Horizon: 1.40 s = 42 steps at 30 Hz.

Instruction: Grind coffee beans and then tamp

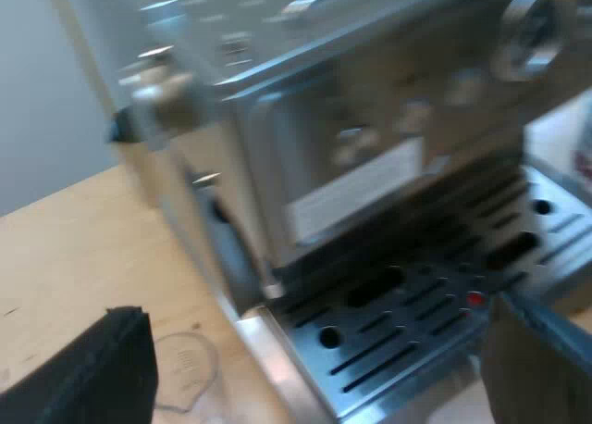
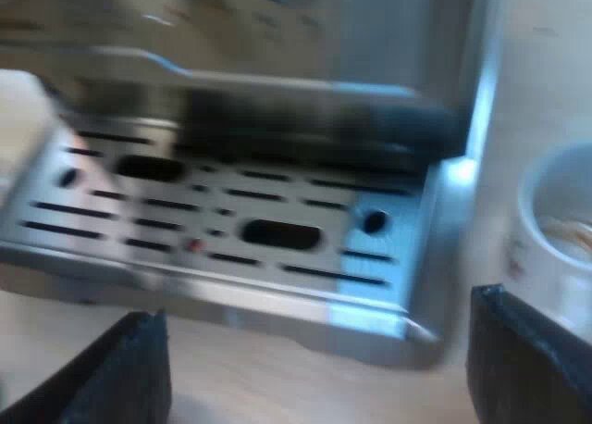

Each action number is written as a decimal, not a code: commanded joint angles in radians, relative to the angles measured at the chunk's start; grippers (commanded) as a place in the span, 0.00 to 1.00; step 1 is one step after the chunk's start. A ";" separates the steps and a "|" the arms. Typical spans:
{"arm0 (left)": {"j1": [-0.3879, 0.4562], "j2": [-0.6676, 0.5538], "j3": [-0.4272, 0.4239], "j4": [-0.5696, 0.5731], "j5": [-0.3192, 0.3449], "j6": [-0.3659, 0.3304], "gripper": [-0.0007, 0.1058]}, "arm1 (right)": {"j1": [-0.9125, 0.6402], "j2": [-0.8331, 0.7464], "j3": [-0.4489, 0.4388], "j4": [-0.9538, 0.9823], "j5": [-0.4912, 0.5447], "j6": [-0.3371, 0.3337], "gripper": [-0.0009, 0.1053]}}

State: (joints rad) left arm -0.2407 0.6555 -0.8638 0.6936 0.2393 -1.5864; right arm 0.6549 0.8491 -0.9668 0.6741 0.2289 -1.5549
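Pale wooden desk (image 1: 65,239) is being occupied by the espresso machine (image 1: 370,165), at twelve o'clock from left gripper (image 1: 314,322) and right gripper (image 2: 314,322) (fingers (image 1: 102,368) being held wide, empty); aim is best being steadied before any reach.

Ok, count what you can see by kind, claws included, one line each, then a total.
Espresso machine: 1
Measuring glass: 1
Mug: 1
Claws: 2, the left claw and the right claw, both open
Total: 5
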 commanded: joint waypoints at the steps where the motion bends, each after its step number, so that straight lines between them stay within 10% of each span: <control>1: 0.081 -0.005 -0.006 -0.013 0.024 -0.010 0.69 | -0.071 -0.004 -0.011 0.097 -0.008 -0.032 0.65; 15: 0.207 -0.005 -0.006 0.020 0.024 -0.034 0.69 | -0.375 -0.128 -0.004 0.177 -0.017 -0.156 0.65; 26: 0.207 -0.127 -0.006 0.052 0.027 -0.034 0.69 | -0.700 -0.315 -0.001 0.238 -0.268 -0.288 0.65; 42: 0.203 -0.369 -0.006 0.109 0.031 -0.067 0.69 | -0.709 -0.589 -0.001 0.250 -0.320 -0.336 0.65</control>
State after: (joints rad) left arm -0.0341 0.2961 -0.8638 0.8059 0.2624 -1.6333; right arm -0.0500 0.2753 -0.9649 0.9247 -0.0852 -1.8760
